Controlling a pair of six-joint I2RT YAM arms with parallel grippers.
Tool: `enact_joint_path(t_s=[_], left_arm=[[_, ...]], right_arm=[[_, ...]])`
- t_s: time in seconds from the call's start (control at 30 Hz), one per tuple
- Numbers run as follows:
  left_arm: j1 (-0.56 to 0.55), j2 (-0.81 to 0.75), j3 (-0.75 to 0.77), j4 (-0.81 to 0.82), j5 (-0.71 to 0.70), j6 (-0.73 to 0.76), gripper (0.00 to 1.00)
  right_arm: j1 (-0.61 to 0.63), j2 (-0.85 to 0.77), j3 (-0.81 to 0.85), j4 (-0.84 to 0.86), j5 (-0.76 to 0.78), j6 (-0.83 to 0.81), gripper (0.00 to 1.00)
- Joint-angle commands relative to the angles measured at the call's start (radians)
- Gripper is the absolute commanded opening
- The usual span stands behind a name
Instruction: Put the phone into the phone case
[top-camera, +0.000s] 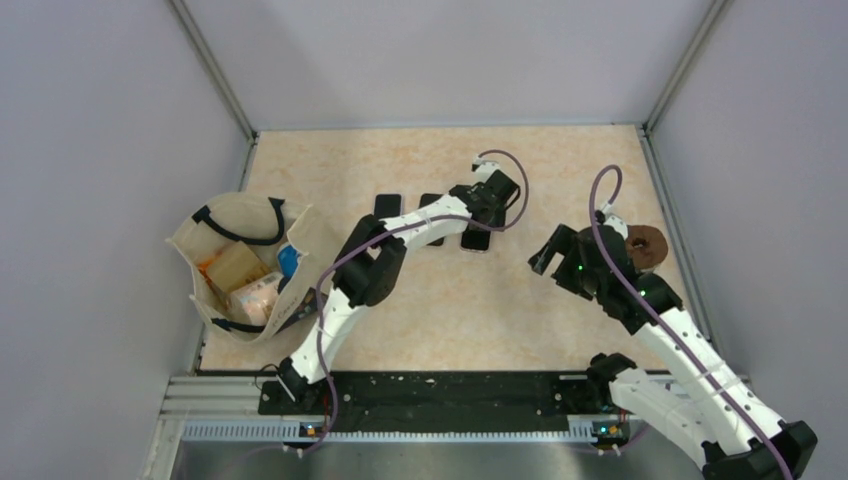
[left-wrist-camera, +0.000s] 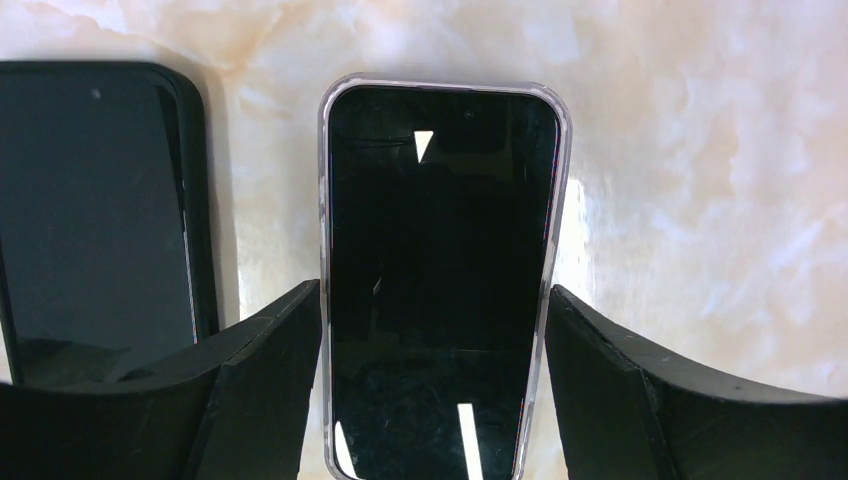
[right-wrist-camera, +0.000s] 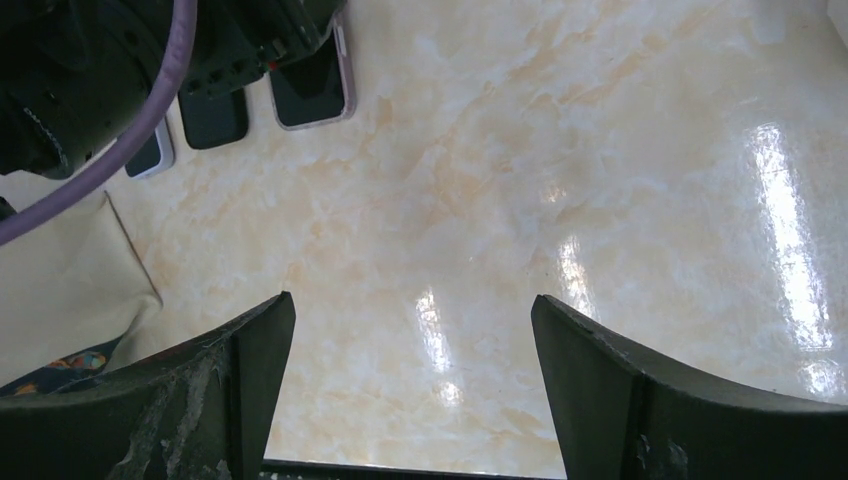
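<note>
Overhead: a beige marbled counter (top-camera: 420, 310) is walled by pale grey panels, and both arms reach out from its near edge.
Left tool: the left tool (left-wrist-camera: 434, 290) hangs low over the far middle of the counter, its black fingers (left-wrist-camera: 265, 390) spread to either side of a phone.
Left tool's hold: the finger edges lie right at the long sides of the case; whether they press it or only flank it, I cannot tell.
Phone: the flat, rectangular, black-screened phone (left-wrist-camera: 440, 300) lies face up on the counter between those fingers.
Phone case: a clear plastic phone case (left-wrist-camera: 323, 200) with a pale rim runs round the screen on every side that shows, and the phone sits inside it.
Neighbour: a black slab with a thick black rim (left-wrist-camera: 95, 210) lies just beside the cased phone, parallel to it and apart from it.
Row: from above, a third dark slab (top-camera: 386, 207) lies at the left end of the same line.
Right tool: the right tool (right-wrist-camera: 410, 310) hovers to the right of the row, released, jaws wide apart over bare counter.
Brown ring: a brown doughnut-shaped ring (top-camera: 645, 245) shows just beside the right arm, near the counter's right edge.
Bag: a cream cloth tote bag with dark handles (top-camera: 230, 215) sits open at the left edge, with small packets inside.
</note>
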Motion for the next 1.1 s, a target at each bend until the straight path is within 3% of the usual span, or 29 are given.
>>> enact_joint_path(t_s=[0.0, 0.23, 0.4, 0.57, 0.87, 1.07], left_arm=[[0.018, 0.016, 0.11, 0.014, -0.031, -0.05, 0.39], [0.036, 0.03, 0.111, 0.015, 0.007, -0.088, 0.39], [0.052, 0.022, 0.073, 0.025, 0.065, -0.112, 0.44], [0.059, 0.007, 0.04, 0.056, 0.118, -0.08, 0.59], [0.062, -0.03, 0.023, 0.074, 0.134, -0.035, 0.98], [0.064, -0.159, -0.036, 0.127, 0.159, 0.001, 0.99]], right_arm=[[-0.005, -0.015, -0.007, 0.002, -0.009, 0.01, 0.88], [-0.005, 0.005, -0.033, 0.028, -0.022, 0.008, 0.88], [-0.005, 0.035, -0.04, 0.05, -0.039, 0.004, 0.88], [-0.004, 0.046, -0.041, 0.061, -0.029, 0.001, 0.89], [-0.005, 0.069, -0.032, 0.08, -0.037, -0.009, 0.89], [-0.005, 0.092, -0.016, 0.088, -0.034, -0.027, 0.9]])
